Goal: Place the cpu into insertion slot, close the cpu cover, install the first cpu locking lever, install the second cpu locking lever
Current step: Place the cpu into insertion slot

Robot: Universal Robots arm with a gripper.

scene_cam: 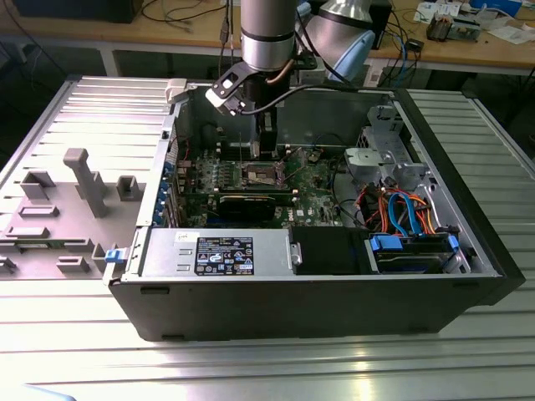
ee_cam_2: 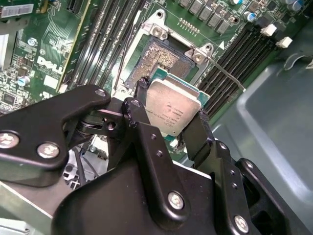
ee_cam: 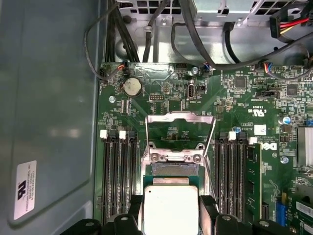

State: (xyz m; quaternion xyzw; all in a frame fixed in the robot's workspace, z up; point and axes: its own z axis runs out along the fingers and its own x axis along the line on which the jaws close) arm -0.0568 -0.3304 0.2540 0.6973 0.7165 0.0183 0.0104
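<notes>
We see an open computer case [scene_cam: 292, 305], its labelled power supply [scene_cam: 167, 255], orange and blue cables [scene_cam: 399, 209], coin battery [ee_cam: 131, 87], black memory slots [ee_cam: 119, 181]

Ribbed silver metal table [scene_cam: 276, 368], wooden workbench [scene_cam: 476, 52] behind, loose cables [scene_cam: 180, 10] on it, soft glare.

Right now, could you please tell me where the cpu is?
In both wrist views, the cpu is held in the gripper, partly over the insertion slot.

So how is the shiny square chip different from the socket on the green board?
The cpu has a smooth silver-grey top; the insertion slot is a field of tiny gold dots. The cpu is pinched in the gripper, not seated; the insertion slot sits fixed in the board, uncovered. Both are square and look similar in size.
</notes>
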